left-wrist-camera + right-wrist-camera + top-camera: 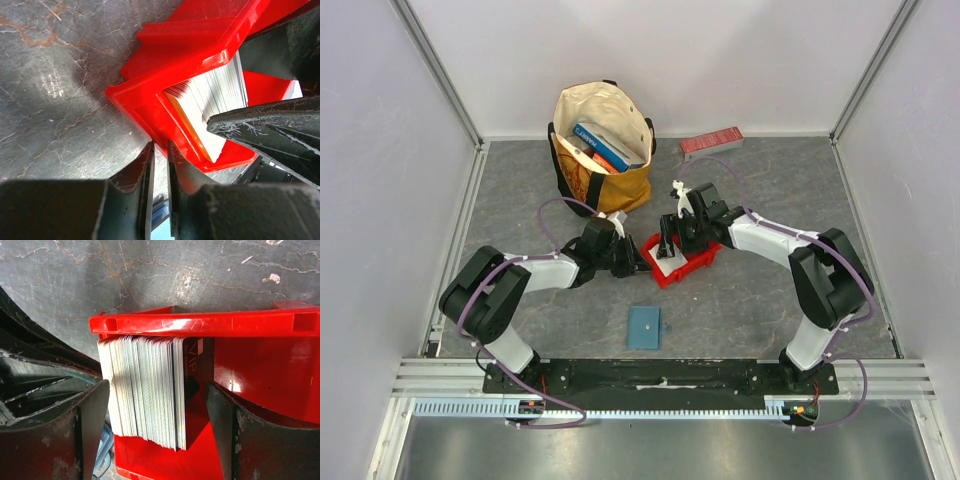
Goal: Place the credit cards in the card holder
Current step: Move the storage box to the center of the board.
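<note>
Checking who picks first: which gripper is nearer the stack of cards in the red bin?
Right. The right gripper straddles the card stack, a finger on each side; the left gripper is at the rim of the red bin, outside the stack.

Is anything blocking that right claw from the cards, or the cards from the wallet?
Nothing blocks the right gripper: its open fingers straddle the cards in the red bin. Only table separates bin and wallet, though the wallet looks closed.

The bin (200, 324) is red; credit cards (145, 395) show white edges, one face seemingly dark; card holder (644, 326) teal; table (760, 190) veined grey.
</note>
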{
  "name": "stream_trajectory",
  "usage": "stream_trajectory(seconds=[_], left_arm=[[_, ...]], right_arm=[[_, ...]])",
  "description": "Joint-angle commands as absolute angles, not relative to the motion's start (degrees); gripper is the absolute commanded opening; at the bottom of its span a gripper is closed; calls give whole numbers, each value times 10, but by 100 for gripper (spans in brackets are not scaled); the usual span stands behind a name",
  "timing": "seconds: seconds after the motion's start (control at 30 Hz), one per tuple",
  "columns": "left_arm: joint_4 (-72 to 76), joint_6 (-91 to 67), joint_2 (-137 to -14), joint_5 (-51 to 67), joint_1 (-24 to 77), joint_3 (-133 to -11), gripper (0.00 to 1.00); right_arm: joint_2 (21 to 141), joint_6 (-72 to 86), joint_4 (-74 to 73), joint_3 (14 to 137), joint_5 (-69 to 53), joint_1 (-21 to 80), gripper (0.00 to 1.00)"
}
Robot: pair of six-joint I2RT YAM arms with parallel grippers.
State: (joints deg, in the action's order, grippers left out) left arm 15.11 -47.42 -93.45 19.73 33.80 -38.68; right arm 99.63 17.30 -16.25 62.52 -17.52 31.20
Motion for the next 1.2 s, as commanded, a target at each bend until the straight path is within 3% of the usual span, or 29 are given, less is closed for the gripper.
stream_trajectory(seconds=[0.0, 0.73, 1.17], left_arm=[[153, -465, -941, 215, 338, -410, 20], [142, -461, -940, 221, 337, -418, 19], [143, -461, -949, 225, 337, -425, 19]], right_arm=[[990, 163, -137, 620, -222, 305, 83], [955, 174, -135, 607, -227, 294, 65], [949, 175, -135, 605, -233, 286, 48]])
